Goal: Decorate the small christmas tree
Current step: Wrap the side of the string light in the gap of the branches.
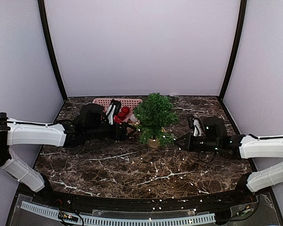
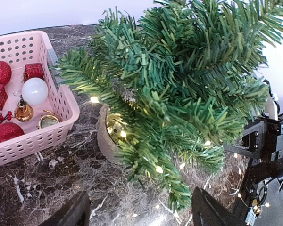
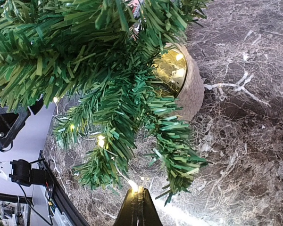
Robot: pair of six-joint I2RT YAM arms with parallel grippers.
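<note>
1. Located small green artificial christmas tree [image 1: 154, 117] in tan round pot [image 1: 153, 142]: upright on the dark marble-patterned counter [image 1: 99, 165], about mid-width, toward the far side.
2. Traced string of warm-white fairy lights [image 1: 156, 178]: lit bulbs inside the pot rim and among the lower branches in both wrist views. Remainder lies loose over the counter in front of the tree, out to the near edge.
3. Checked left hand [image 2: 139, 215]: low, just left of the tree, facing the pot. Fingers [image 2: 73, 212] spread wide, nothing between them.
4. Checked right hand [image 3: 138, 209]: low, just right of the tree, facing the pot's side. Fingertips [image 3: 132, 212] pressed together, one lit bulb right at their ends. Cannot tell whether the wire is pinched.
5. Logged pink perforated plastic basket [image 2: 61, 101]: just left of the tree, near the pot but not touching, partly behind the left arm in the top view.
6. Listed basket contents: red glitter balls [image 2: 0, 73], white ball [image 2: 34, 91], gold bell [image 2: 23, 110], red gift-box ornaments [image 2: 34, 70].
</note>
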